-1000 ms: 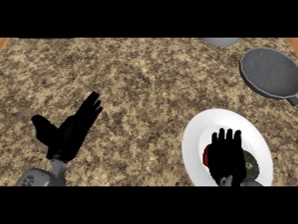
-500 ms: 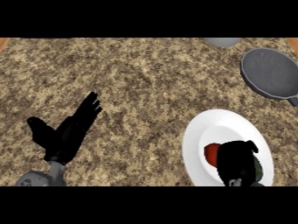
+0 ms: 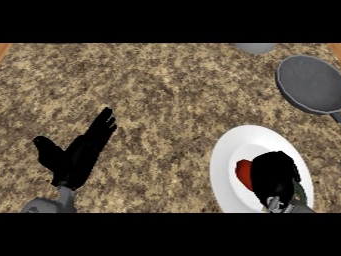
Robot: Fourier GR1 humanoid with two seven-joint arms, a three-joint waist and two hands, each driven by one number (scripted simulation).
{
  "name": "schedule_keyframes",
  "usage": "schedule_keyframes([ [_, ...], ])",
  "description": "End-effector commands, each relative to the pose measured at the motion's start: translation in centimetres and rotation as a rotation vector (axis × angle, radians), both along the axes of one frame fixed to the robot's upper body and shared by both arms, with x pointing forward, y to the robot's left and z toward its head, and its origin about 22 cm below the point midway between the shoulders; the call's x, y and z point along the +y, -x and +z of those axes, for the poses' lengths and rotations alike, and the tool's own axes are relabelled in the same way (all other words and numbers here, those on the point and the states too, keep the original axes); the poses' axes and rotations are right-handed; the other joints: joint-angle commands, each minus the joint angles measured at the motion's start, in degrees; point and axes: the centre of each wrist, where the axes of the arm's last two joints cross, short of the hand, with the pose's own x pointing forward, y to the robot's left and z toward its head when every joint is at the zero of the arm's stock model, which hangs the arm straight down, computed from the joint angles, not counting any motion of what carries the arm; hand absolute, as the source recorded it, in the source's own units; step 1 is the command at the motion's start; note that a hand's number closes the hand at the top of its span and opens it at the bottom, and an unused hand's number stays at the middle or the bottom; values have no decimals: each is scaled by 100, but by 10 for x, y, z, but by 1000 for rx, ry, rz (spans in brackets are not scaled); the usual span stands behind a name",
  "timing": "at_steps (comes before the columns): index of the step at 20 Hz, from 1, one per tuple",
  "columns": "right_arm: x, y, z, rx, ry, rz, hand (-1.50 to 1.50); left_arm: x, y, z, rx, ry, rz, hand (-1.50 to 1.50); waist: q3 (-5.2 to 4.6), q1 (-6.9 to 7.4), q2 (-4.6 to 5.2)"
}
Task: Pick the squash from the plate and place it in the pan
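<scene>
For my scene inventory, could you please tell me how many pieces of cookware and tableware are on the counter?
2 fully in view: a white plate at lower right, and a grey pan at upper right. A grey object, cut off at the top edge, might be a third.

white plate [image 3: 232, 155]; red bell pepper [image 3: 243, 172]; grey pan [image 3: 313, 84]; brown speckled counter [image 3: 165, 90].

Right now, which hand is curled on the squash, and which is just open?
The right hand, curled over the squash on the plate. The left hand rests open on the counter's left.

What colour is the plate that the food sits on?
White. The plate shows plainly in the head view, lower right on the speckled brown counter.
</scene>
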Motion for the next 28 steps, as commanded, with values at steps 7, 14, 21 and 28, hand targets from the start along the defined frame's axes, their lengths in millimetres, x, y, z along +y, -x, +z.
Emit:
schedule_keyframes([
  [7,57,-61,58,-421,-734,-394,150,-2,-3,3,-11,-5,-12,0,42,48,78],
  [14,82,-83,112,-946,-877,-321,150,0,-3,8,-16,-3,-30,0,18,124,21],
  [21,62,-100,119,-1193,-1191,-364,150,-8,-3,-2,-11,4,-2,0,19,76,62],
  [28,5,-141,100,-1256,-1276,-449,150,-15,-6,-1,-10,3,-20,0,14,37,45],
])
